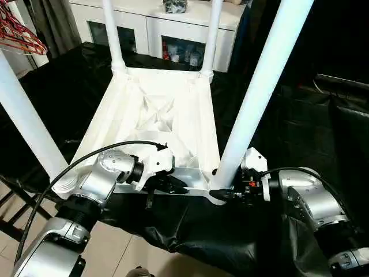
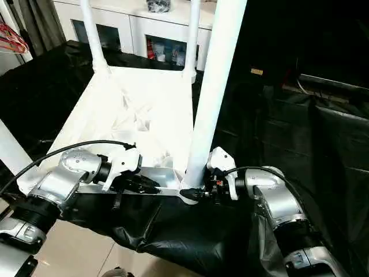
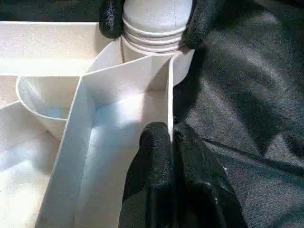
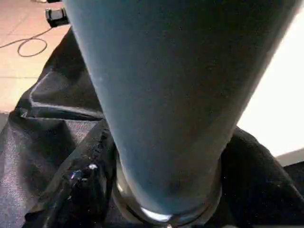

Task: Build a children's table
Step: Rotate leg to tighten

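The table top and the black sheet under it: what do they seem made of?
Table top: apparently moulded white plastic, smooth with a slight sheen; thin ribs cross its hollow underside. Black sheet: probably thin plastic film or coated cloth, since it creases and catches glints.

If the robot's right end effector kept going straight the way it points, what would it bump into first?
Most likely the near right table leg. The right end effector points at the base of that leg, where it sits in the corner socket of the upturned tabletop, with its fingers on either side of the base, so there is hardly any gap left.
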You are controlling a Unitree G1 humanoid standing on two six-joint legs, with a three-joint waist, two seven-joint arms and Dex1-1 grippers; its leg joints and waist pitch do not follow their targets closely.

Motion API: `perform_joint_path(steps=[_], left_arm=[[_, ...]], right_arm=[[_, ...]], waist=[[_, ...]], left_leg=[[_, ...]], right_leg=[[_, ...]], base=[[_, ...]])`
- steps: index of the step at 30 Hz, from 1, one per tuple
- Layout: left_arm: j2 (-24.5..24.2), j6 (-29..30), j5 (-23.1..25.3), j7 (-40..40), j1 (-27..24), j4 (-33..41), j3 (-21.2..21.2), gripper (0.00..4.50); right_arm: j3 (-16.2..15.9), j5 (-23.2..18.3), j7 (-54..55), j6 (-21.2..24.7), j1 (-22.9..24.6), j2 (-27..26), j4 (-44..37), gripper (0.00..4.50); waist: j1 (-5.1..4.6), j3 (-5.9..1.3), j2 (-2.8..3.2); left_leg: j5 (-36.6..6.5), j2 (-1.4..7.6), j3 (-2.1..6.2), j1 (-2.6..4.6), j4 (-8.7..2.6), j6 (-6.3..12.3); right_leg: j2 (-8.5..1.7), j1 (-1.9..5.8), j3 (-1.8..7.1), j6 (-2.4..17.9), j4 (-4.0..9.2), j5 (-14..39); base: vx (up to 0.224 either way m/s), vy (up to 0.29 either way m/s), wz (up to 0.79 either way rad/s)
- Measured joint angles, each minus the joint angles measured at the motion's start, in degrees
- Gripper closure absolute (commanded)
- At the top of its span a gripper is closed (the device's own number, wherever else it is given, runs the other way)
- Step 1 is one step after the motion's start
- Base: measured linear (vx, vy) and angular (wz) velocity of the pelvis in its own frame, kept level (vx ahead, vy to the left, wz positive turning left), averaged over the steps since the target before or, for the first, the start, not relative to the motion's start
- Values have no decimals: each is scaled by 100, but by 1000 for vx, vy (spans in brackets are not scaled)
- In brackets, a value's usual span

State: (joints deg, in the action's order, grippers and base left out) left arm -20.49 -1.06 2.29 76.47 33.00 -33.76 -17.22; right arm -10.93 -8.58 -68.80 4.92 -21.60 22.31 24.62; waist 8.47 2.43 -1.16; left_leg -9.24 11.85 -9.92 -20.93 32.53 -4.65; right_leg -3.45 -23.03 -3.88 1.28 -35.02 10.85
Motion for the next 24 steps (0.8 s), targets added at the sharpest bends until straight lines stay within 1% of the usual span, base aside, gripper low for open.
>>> perform_joint_path(steps=[2, 4, 5, 7, 9, 12, 15, 17, 18, 19, 21, 22, 23, 24], left_arm=[[59, 44, 13, -212, 2, -43, 44, 450], [194, 140, 107, -668, 40, -142, 135, 450], [255, 201, 153, -823, 59, -163, 156, 450], [430, 301, 230, -1273, 76, -220, 192, 450], [609, 434, 341, -1667, 90, -227, 224, 450], [837, 582, 487, -2192, 144, -292, 229, 450], [1114, 704, 695, -2792, 231, -380, 224, 450], [1207, 739, 754, -2945, 248, -392, 218, 450], [1234, 746, 763, -3005, 250, -392, 218, 450], [1263, 754, 775, -3057, 250, -392, 218, 450], [1305, 773, 795, -3115, 250, -389, 219, 450], [1309, 792, 795, -3123, 251, -380, 220, 450], [1310, 801, 795, -3124, 250, -378, 223, 450], [1308, 808, 795, -3089, 250, -369, 225, 450]], right_arm=[[133, 1, 296, -11, 71, -128, 19, 180], [353, 48, 1012, -32, 80, -425, 182, 181], [423, 56, 1296, -43, 63, -532, 262, 181], [602, 150, 2039, -64, -33, -826, 490, 181], [722, 225, 2671, -67, -99, -1052, 619, 181], [859, 384, 3587, -77, -234, -1411, 816, 181], [1090, 492, 4629, -102, -521, -1830, 1187, 181], [1108, 502, 4847, -136, -551, -1866, 1251, 181], [1105, 577, 4904, -202, -556, -1883, 1287, 125], [1106, 615, 4940, -278, -571, -1884, 1333, 125], [1096, 713, 4956, -335, -611, -1897, 1404, 104], [1097, 705, 4956, -338, -616, -1903, 1407, 89], [1097, 704, 4956, -339, -617, -1903, 1408, 89], [1097, 701, 4920, -354, -616, -1895, 1409, 74]], waist=[[-15, 0, 0], [-49, -1, -2], [-78, -1, -2], [-178, 0, -4], [-233, 0, -3], [-276, -1, -1], [-325, -2, 0], [-323, -3, 1], [-322, -6, 7], [-322, -9, 11], [-320, -11, 14], [-319, -11, 14], [-319, -11, 14], [-319, -10, 14]], left_leg=[[1, 0, 0, 3, 8, 0], [2, 0, 1, 13, 14, 0], [2, 0, 0, 19, 14, -1], [2, -1, 1, 40, 14, -1], [2, -3, 1, 53, 11, -1], [2, -5, 1, 68, -2, -1], [2, -6, 1, 73, -6, -2], [2, -7, 0, 71, -6, -2], [2, -8, 0, 71, -6, -2], [2, -10, -2, 70, -7, -2], [1, -11, -3, 69, -11, -2], [1, -11, -2, 70, -13, -2], [1, -11, -2, 70, -14, -2], [1, -11, -3, 70, -15, -2]], right_leg=[[0, 1, 1, 3, -7, -3], [0, 7, 2, 1, -9, -10], [0, 6, 4, -15, -4, -8], [-1, 15, 5, -24, -1, -8], [-2, 18, 5, -26, 1, -9], [-2, 23, 5, -26, -1, -9], [-2, 22, 6, -26, -1, -9], [-2, 25, 8, -26, 2, -9], [-2, 26, 10, -26, 3, -9], [-2, 25, 13, -26, 3, -9], [-3, 24, 13, -26, 3, -9], [-3, 24, 13, -26, 4, -9], [-3, 24, 13, -26, 4, -9], [-2, 23, 13, -26, 5, -9]], base=[[0, 0, 0], [0, 0, 0], [0, 0, 0], [0, 0, 0], [0, 0, 0], [0, 0, 0], [0, 0, 0], [0, 0, 0], [0, 0, 0], [0, 0, 0], [0, 0, 0], [0, 0, 0], [0, 0, 0], [0, 0, 0]])
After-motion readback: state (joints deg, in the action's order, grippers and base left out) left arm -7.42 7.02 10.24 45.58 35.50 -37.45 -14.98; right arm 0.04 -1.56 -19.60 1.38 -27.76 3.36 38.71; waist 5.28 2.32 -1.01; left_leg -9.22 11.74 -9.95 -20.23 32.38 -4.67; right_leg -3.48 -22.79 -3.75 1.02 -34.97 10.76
